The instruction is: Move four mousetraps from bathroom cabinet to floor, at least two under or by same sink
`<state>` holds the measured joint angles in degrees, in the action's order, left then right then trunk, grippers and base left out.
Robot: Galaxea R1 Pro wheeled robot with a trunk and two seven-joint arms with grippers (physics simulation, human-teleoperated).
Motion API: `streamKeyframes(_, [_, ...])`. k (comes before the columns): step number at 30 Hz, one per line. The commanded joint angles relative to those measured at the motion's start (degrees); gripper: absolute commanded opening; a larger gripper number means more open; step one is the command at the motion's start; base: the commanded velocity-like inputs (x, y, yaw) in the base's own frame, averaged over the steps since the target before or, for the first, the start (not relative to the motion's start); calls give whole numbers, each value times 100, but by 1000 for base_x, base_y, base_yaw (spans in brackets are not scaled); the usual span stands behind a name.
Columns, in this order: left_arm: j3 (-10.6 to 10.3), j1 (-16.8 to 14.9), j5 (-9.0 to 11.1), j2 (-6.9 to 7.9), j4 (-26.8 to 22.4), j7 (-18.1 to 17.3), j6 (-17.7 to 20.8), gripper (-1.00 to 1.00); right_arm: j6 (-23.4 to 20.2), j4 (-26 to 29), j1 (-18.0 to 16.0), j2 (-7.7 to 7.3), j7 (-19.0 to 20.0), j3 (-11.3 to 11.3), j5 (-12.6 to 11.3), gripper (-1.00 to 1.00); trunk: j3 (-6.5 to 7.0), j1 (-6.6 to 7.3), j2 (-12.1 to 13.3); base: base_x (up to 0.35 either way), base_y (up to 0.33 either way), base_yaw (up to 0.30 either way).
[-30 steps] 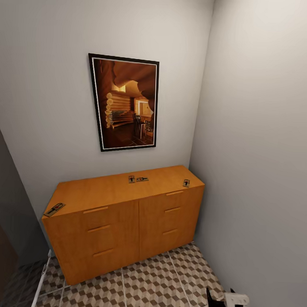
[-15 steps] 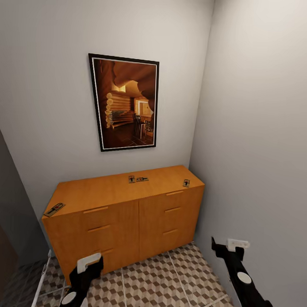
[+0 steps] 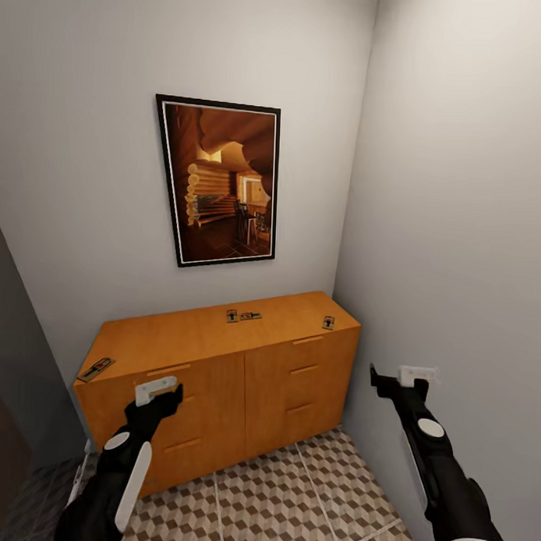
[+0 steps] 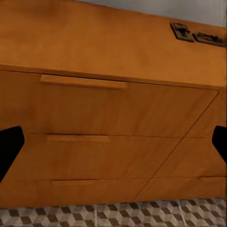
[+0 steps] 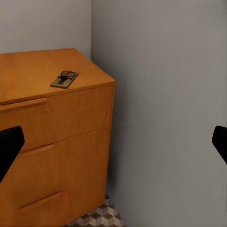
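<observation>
Before cabinet (image 3: 220,378), left tool (image 3: 156,390) and right tool (image 3: 417,376) reach forward, empty.

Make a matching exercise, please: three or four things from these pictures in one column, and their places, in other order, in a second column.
Things:
1. framed picture
2. lone left mousetrap
3. right mousetrap
4. floor tiles

Places:
A. cabinet top, corner nearest the side wall
B. below the cabinet front
C. wall above the cabinet
D. cabinet top, corner farthest from the side wall

Pairs: 1-C, 2-D, 3-A, 4-B
</observation>
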<state>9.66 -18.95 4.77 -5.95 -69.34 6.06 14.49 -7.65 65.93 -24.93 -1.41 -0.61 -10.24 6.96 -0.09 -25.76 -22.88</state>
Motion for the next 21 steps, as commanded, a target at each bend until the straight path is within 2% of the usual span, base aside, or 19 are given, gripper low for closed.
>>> streamKeyframes(1, [3, -12, 53, -5, -118, 17, 86, 100, -180, 107, -8, 0, -7, 25, 36, 100, -3, -3, -4, 0, 0, 0])
streamKeyframes(5, [1, -53, 70, -14, -568, 13, 341, 100, -769, 366, -117, 0, 6, 89, -35, 100, -3, -3, -4, 0, 0, 0])
streamKeyframes(9, [1, -130, 79, -29, -739, 11, 503, 100, -994, 425, -193, 1, 12, 119, -62, 100, -3, -3, -4, 0, 0, 0])
streamKeyframes(12, [-2, -223, 76, -43, -761, 11, 600, 100, -1074, 445, -220, 1, 10, 231, -68, 100, -3, -3, -4, 0, 0, 0])
streamKeyframes(14, [-15, -298, 70, -64, -736, 13, 657, 100, -1110, 452, -231, 1, 1, 402, -70, 100, -3, -3, -4, 0, 0, 0])
streamKeyframes(15, [-62, -383, 63, -88, -707, 17, 717, 100, -1142, 460, -237, 1, -14, 637, -68, 100, -3, -3, -4, 0, 0, 0])
streamKeyframes(17, [-152, -480, 55, -110, -688, 24, 791, 100, -1179, 473, -245, 1, -28, 885, -63, 100, -3, -3, -4, 0, 0, 0])
streamKeyframes(19, [-273, -591, 47, -128, -680, 34, 886, 100, -1229, 495, -271, 1, -40, 1074, -60, 100, -3, -3, -4, 0, 0, 0])
streamKeyframes(20, [-403, -708, 42, -140, -684, 44, 1007, 100, -1289, 510, -344, 1, -48, 1195, -63, 100, -3, -3, -4, 0, 0, 0])
streamKeyframes(21, [-461, -768, 40, -146, -687, 49, 1073, 100, -1323, 515, -395, 1, -51, 1237, -67, 100, -3, -3, -4, 0, 0, 0])
